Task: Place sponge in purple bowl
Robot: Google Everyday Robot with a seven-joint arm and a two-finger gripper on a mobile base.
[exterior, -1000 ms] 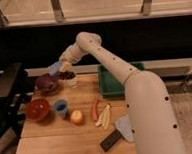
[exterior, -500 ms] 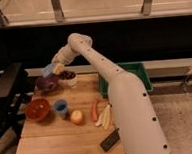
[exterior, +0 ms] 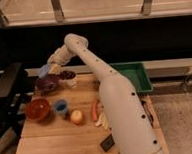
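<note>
The sponge (exterior: 44,70) is a small light-blue block held in my gripper (exterior: 47,68), tilted, in the air just above the purple bowl (exterior: 46,84). The purple bowl sits at the back left of the wooden table (exterior: 54,140). My white arm reaches from the lower right up and over to the left. The gripper is shut on the sponge.
A small white cup of dark fruit (exterior: 68,76) stands right of the purple bowl. A red-orange bowl (exterior: 37,109), a small blue cup (exterior: 61,108), an apple (exterior: 76,116), a chilli and banana pieces (exterior: 97,114), a dark cleaver (exterior: 107,142) and a green bin (exterior: 134,76) are nearby.
The arm has swung further left, carrying the sponge from beside the fruit cup to above the purple bowl.
</note>
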